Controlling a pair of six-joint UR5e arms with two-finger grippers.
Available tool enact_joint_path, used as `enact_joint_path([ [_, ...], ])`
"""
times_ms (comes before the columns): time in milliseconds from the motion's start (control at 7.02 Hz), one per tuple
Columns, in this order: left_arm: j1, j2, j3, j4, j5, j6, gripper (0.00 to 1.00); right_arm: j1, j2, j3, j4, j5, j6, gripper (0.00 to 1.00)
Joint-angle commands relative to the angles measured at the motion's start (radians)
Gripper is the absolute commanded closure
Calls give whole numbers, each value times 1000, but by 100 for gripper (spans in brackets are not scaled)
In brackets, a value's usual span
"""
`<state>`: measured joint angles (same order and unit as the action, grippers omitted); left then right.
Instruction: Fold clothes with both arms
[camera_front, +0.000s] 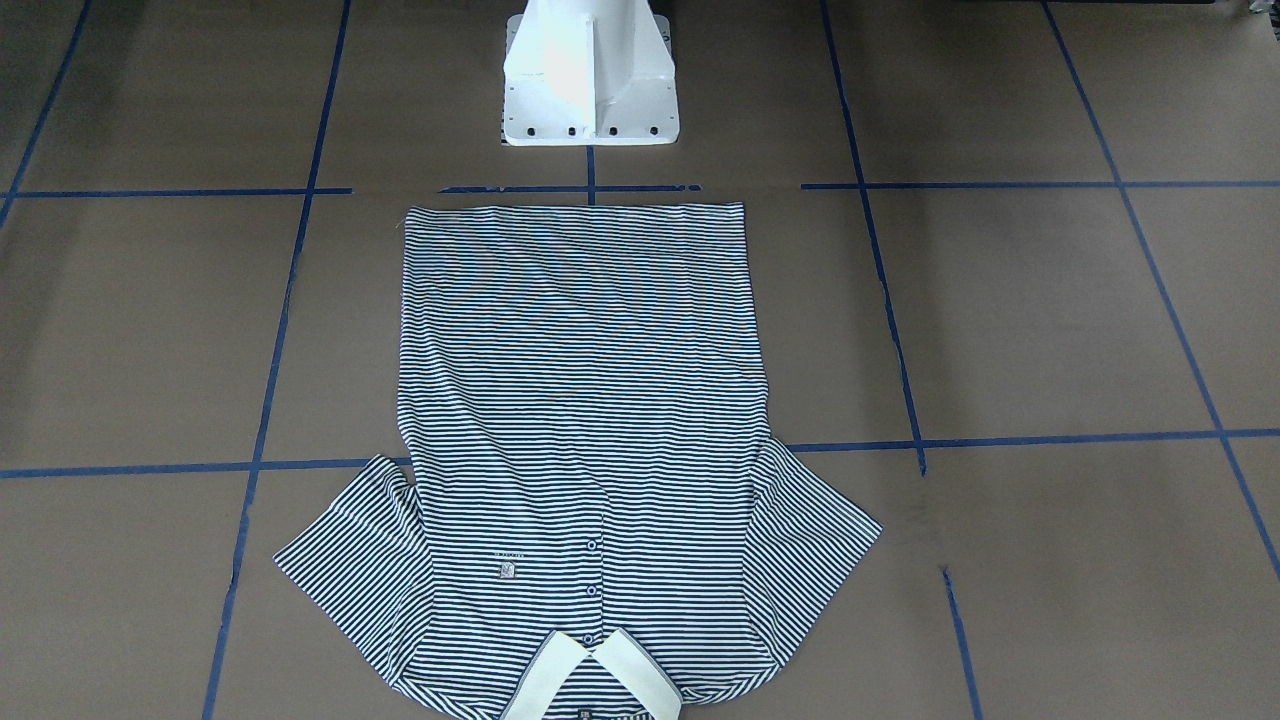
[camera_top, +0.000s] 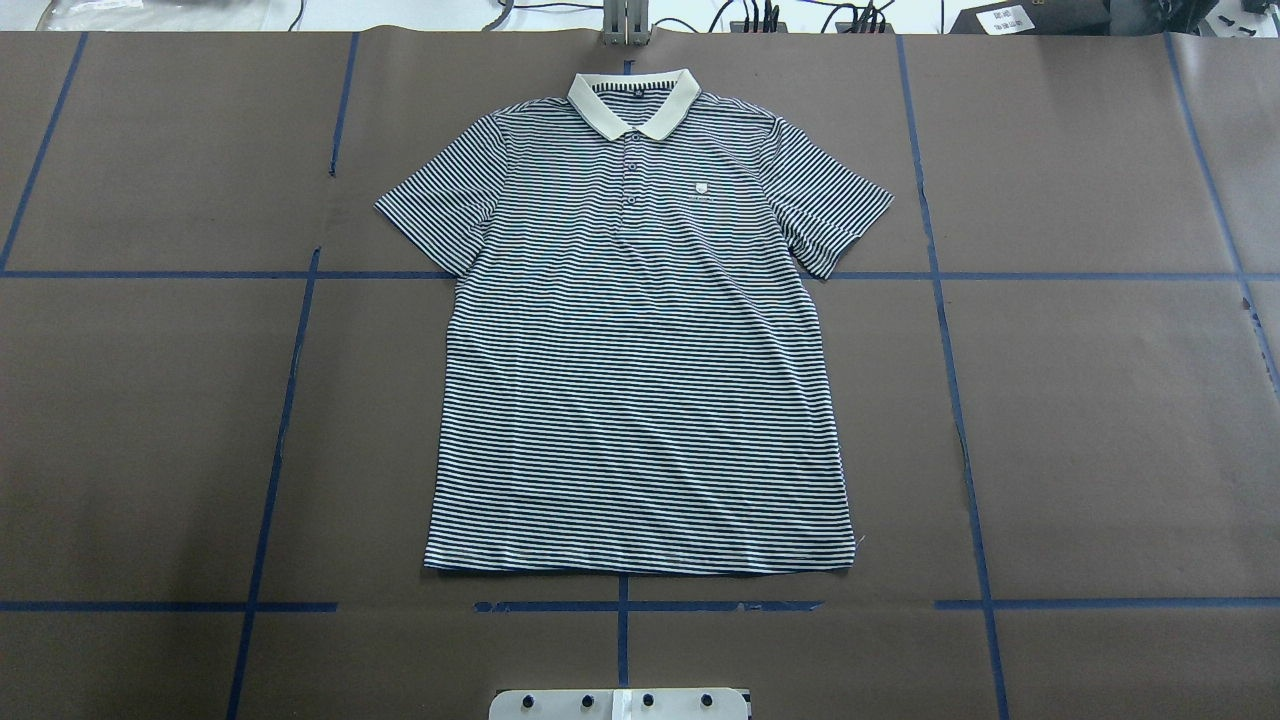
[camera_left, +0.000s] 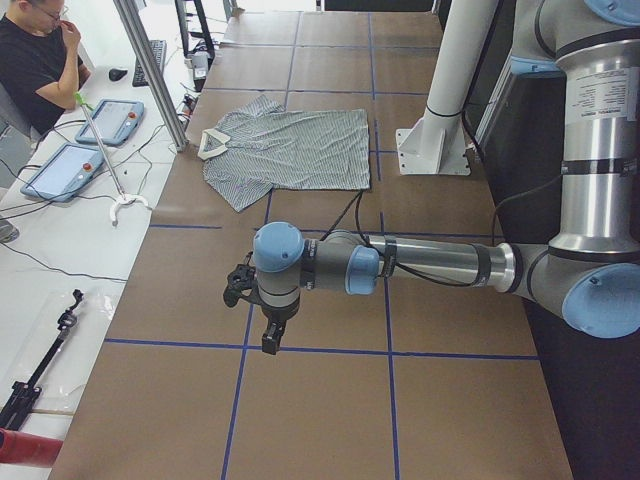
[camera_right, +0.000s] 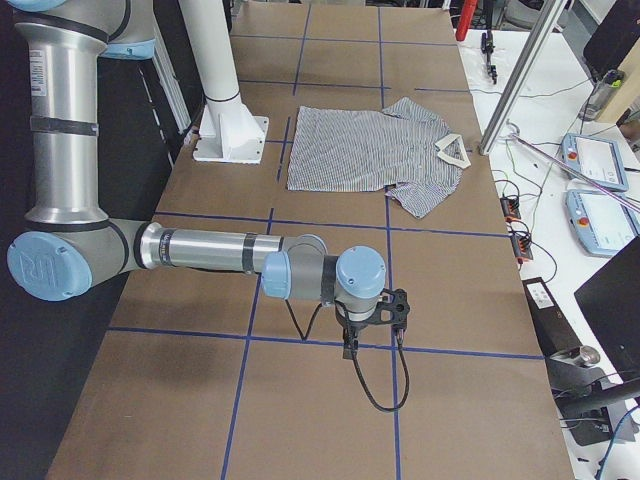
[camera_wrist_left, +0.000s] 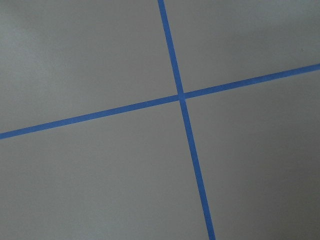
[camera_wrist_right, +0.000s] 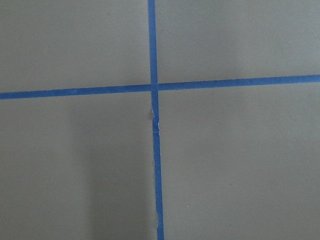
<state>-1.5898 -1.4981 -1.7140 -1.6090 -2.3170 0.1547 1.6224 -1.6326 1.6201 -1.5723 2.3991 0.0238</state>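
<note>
The shirt (camera_top: 640, 360) is spread flat on the worktop (camera_top: 1100, 420) — left hand (camera_left: 270, 343) and right hand (camera_right: 350, 346) held away, both empty, though whether open or closed cannot be told.

Left pincer (camera_left: 269, 338) and right pincer (camera_right: 352, 343) point downward.

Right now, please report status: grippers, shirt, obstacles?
Left gripper and right gripper over brown table, jaws unreadable. Navy-and-white striped polo shirt flat, unfolded. Nothing on it.
</note>
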Motion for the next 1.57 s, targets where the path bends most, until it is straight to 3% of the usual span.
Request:
enact_joint_path([
  [0,-1,1,-10,-2,-2,0,0,7,11,12,0,-1,8,0],
  [143,-1,-2,-19,-3,-2,-1,0,5,26,18,0,5,11,0],
  [570,4,-89,-97,-29,-18,2,0,-149,195,3,26,5,21,0],
  [713,22,-91,-87,-113,-30,2,0,-256,265,-31,134,-23,21,0],
  [855,93,-91,-88,-183,-33,-9,0,-307,328,-101,240,-46,104,0],
  [1140,122,-137,-73,-186,-41,-17,0,-451,518,-198,259,-89,444,0],
  [1283,169,-199,-31,-186,-38,-114,0,-511,560,-198,259,-177,491,0],
  [1425,219,-235,-19,-196,-33,-255,0,-539,600,-221,259,-199,552,0],
])
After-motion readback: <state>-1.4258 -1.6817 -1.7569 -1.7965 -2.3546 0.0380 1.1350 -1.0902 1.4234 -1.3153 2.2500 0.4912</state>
